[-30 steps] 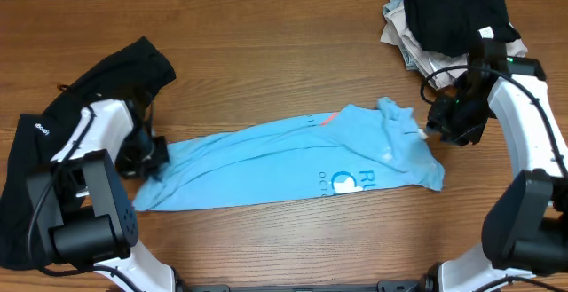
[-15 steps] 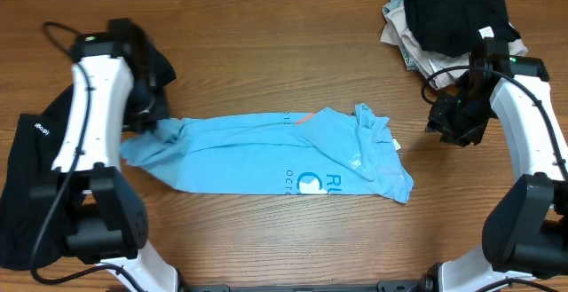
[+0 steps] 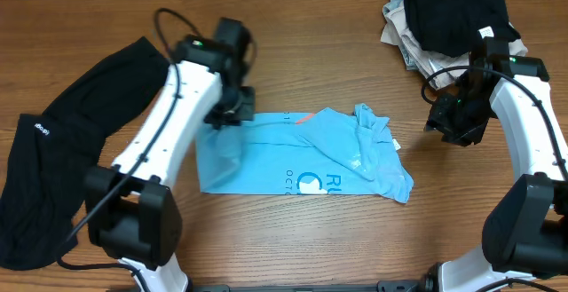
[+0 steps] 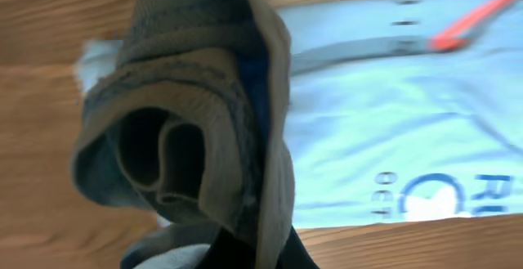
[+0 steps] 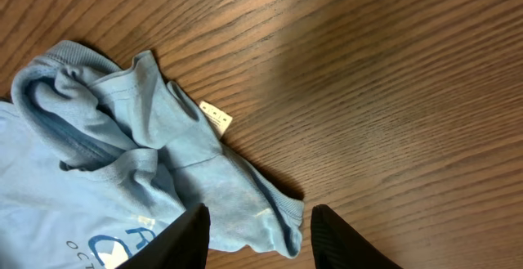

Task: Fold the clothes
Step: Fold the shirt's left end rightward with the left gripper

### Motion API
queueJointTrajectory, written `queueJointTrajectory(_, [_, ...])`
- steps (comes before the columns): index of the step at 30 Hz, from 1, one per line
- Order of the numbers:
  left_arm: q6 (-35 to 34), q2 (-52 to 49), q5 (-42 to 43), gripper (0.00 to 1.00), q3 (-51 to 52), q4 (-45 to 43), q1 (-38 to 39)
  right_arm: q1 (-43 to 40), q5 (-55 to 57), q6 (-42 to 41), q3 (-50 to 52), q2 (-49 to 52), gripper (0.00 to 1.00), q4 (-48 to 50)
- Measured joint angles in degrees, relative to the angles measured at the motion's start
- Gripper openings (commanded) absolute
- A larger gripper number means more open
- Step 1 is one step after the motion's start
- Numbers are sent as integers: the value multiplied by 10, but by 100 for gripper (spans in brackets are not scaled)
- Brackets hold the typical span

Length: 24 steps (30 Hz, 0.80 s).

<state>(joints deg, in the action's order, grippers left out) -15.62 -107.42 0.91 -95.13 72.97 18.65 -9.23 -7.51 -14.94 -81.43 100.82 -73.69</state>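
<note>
The light-blue fabric T-shirt lies mid-way across the wooden tabletop. The left end effector pinches bunched fabric at the shirt's 9 o'clock end. At the shirt's 3 o'clock, the right end effector is spread and empty. A long black fabric garment lies at 9 o'clock.

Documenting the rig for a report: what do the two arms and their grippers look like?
Both the left arm and right arm have white shells, black joints and bases, and looping black cables. A small green light shows near each wrist. The right gripper has black fingers.
</note>
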Motion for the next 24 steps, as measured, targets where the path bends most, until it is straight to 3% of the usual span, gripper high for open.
queueJointTrajectory(13, [-29,-35,15,9,0,-44,100,0,5,0,0,0,48,4])
queueJointTrajectory(14, [-29,-41,17,17,0,-44,103,0,5,0,0,0,48,4])
queueJointTrajectory(16, [-29,-52,23,45,0,-45,107,0,5,0,0,0,49,4])
queueJointTrajectory(18, [-34,-61,31,66,0,-45,112,0,5,-1,0,0,57,5])
queueJointTrajectory(21, [-36,-65,43,83,0,-47,114,0,8,0,0,0,63,14])
queueJointTrajectory(24, [-32,-65,71,93,0,-54,114,0,6,0,8,0,66,32])
